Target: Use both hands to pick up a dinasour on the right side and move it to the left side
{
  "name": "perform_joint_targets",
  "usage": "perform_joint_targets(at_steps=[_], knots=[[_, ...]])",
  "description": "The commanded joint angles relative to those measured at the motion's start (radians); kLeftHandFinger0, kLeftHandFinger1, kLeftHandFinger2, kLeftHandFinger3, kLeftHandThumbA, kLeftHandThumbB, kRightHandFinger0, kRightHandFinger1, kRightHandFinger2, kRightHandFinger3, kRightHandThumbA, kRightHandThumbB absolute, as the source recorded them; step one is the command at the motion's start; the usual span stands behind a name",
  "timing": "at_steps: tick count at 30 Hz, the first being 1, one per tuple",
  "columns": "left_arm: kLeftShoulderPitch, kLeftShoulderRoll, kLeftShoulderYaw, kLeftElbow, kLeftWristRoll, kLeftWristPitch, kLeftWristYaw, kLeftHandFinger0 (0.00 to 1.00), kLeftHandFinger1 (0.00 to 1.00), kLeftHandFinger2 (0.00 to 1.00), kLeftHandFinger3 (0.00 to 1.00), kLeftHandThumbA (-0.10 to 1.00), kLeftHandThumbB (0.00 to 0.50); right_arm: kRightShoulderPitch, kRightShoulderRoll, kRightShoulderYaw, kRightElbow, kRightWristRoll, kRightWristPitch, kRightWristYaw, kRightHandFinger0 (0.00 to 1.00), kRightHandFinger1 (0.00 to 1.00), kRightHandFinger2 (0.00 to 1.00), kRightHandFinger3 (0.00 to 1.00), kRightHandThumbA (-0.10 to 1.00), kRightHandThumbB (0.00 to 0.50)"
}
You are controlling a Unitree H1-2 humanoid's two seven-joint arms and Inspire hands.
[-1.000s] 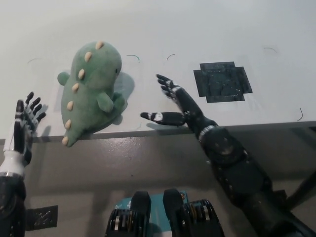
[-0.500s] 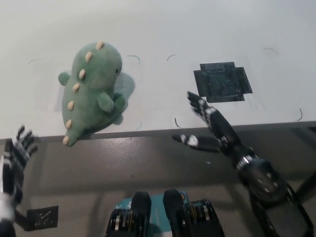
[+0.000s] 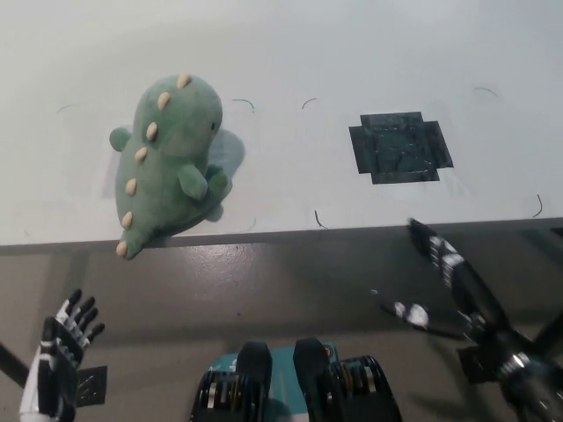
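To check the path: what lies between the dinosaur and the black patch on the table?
Head view: only white table with a few small curved marks between dinosaur and black patch.

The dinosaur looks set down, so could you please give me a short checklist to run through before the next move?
1. Dinosaur on the left part of the table: ok.
2. Dinosaur fully supported: not ok, its tail tip overhangs the front edge.
3. Left hand free of the toy, open, below the table edge: ok.
4. Right hand free, open, off the table: ok.
5. Dark patch on the right is bare: ok.
6. Toy stable if left alone: ok.
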Motion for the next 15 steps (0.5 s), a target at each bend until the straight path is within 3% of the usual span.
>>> perform_joint_targets(at_steps=[1,7,12,13,14,15], knots=[[0.026,-0.009,-0.009,-0.058,-0.004,-0.065,-0.022,1.00,1.00,1.00,1.00,1.00,0.154,0.012,-0.023,-0.023,-0.053,0.037,-0.121,0.033,1.00,1.00,1.00,1.00,1.00,0.155],[0.079,-0.041,-0.038,-0.101,0.011,-0.092,-0.020,1.00,1.00,1.00,1.00,1.00,0.140,0.097,-0.034,-0.037,-0.109,0.049,-0.161,0.040,1.00,1.00,1.00,1.00,1.00,0.073],[0.111,-0.070,-0.053,-0.132,0.044,-0.059,0.003,1.00,1.00,1.00,1.00,1.00,0.203,0.149,-0.037,-0.038,-0.150,0.034,-0.173,0.035,1.00,1.00,1.00,1.00,1.00,0.062],[0.118,-0.077,-0.057,-0.133,0.053,-0.067,0.005,1.00,1.00,1.00,1.00,1.00,0.195,0.163,-0.038,-0.038,-0.151,0.039,-0.181,0.037,1.00,1.00,1.00,1.00,1.00,0.064],[0.126,-0.087,-0.061,-0.125,0.048,-0.098,-0.001,1.00,1.00,1.00,1.00,1.00,0.148,0.183,-0.038,-0.039,-0.158,0.046,-0.184,0.039,1.00,1.00,1.00,1.00,1.00,0.060],[0.132,-0.097,-0.065,-0.119,0.049,-0.122,-0.003,1.00,1.00,1.00,1.00,1.00,0.143,0.202,-0.039,-0.040,-0.165,0.046,-0.189,0.039,1.00,1.00,1.00,1.00,1.00,0.053]])
